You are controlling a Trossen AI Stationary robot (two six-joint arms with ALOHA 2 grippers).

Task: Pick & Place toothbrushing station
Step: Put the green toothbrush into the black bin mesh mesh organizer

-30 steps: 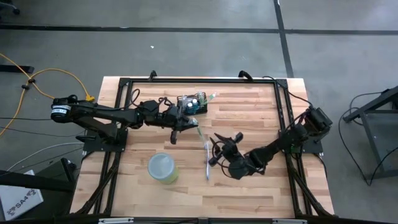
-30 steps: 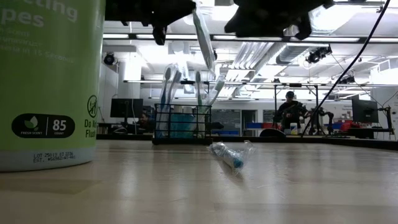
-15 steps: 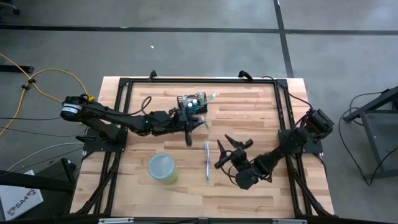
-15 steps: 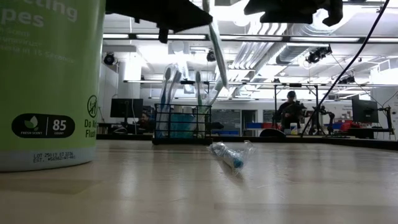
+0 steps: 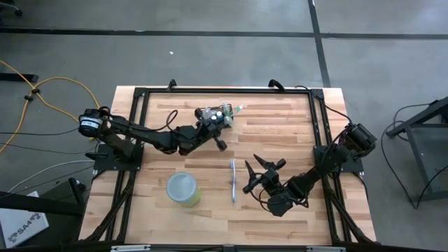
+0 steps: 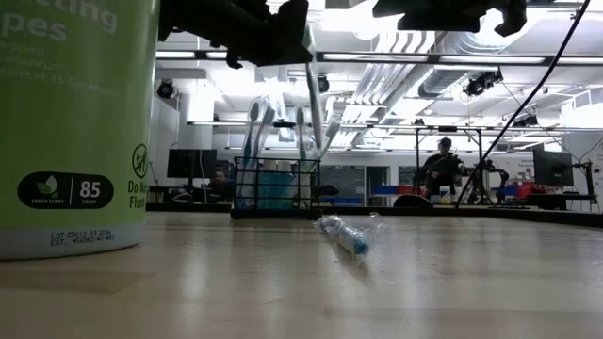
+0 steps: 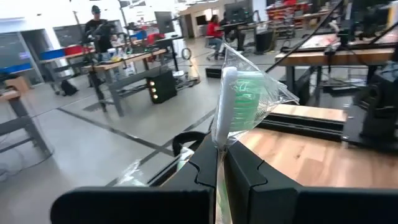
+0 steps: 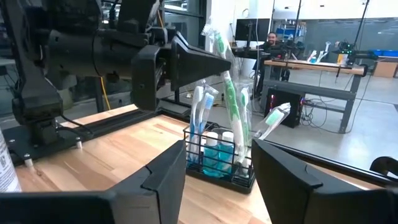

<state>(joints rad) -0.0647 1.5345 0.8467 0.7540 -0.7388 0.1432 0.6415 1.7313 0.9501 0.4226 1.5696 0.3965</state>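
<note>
A pale wooden table framed by black rails stands on a grey floor, with a lit workshop of benches and screens beyond it in the low view. Nearest the front edge stands a round yellow-green wipes canister with a pale lid, filling the left of the low view. Just past it a wrapped toothbrush lies flat on the wood, apart from both arms. Beside that brush, toward the right rail, the right gripper hangs above the table with its fingers partly open and nothing between them; its wrist camera looks between them toward the holder farther off. Beyond, near the far rail and a little left of centre, sits the toothbrushing station, a small black wire-mesh box resting on the wood with several brushes standing upright in it and blue items at its bottom. The left gripper is right at the station's near side, above it, its fingers clamped on a green toothbrush in clear wrap. In the low view this brush hangs nearly upright, its lower end just over the station among the standing brushes. In the room behind, a person is at a bench.
</note>
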